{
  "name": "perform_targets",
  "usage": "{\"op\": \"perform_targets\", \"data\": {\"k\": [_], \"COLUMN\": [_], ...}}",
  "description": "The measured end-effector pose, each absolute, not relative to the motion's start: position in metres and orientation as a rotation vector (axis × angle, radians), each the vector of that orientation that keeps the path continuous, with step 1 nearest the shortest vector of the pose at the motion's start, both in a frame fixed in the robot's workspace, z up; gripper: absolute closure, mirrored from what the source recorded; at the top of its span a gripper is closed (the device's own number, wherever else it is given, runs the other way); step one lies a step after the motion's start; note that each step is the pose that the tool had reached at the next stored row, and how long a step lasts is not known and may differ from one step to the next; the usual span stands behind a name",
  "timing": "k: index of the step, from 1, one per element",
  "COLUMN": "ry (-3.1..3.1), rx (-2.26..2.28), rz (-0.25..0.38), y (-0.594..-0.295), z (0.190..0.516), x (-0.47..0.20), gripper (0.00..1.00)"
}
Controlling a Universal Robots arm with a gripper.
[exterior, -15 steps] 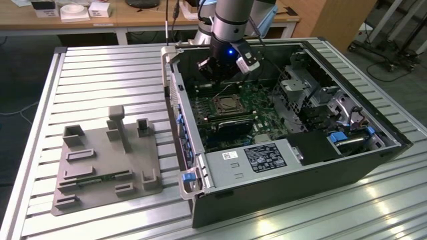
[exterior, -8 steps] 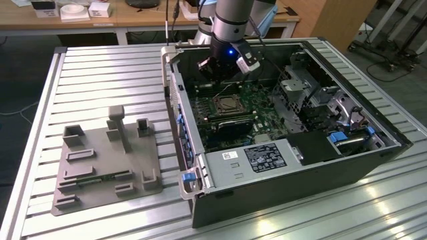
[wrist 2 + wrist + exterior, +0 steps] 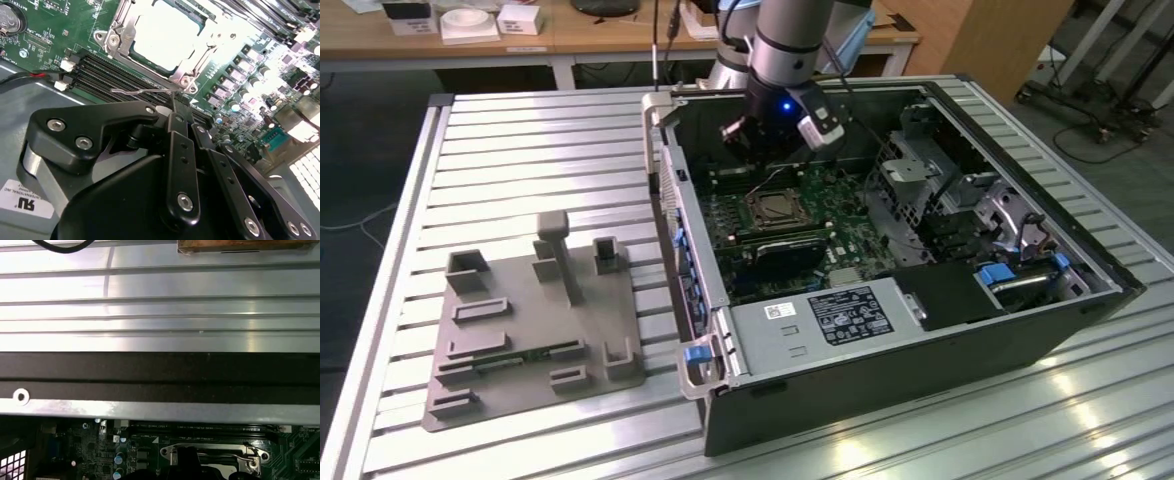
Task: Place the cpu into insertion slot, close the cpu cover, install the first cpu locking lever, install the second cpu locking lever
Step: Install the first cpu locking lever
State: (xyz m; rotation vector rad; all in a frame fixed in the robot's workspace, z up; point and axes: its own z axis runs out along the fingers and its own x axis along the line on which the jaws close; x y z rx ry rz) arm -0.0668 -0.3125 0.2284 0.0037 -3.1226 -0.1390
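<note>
- The gripper (image 3: 175, 107) hangs inside an open computer case (image 3: 894, 330). It sits just beside the socket on the green motherboard (image 3: 45, 35).
- Its black fingers (image 3: 180, 120) are pressed together at the tips, which touch a thin wire lever (image 3: 142, 91) along the socket edge.
- The cpu (image 3: 167, 32), a pale, glaring square, lies in the socket.
- The cpu cover (image 3: 122, 30), a silvery metal frame with an open centre, lies flat around the cpu.
- Dark memory slots (image 3: 100, 72) run between socket and fingers, so room there is tight.
- In the exterior view the case lies on a ribbed metal counter (image 3: 520, 150). A grey moulded tray (image 3: 520, 330) lies well apart towards that view's left.
</note>
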Motion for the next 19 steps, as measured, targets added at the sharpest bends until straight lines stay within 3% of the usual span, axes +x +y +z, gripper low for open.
{"op": "perform_targets", "data": {"k": [19], "ry": [-3.131], "rx": [0.004], "rz": [-0.139], "y": [-0.309], "z": [0.225], "x": [-0.054], "gripper": [0.89]}}
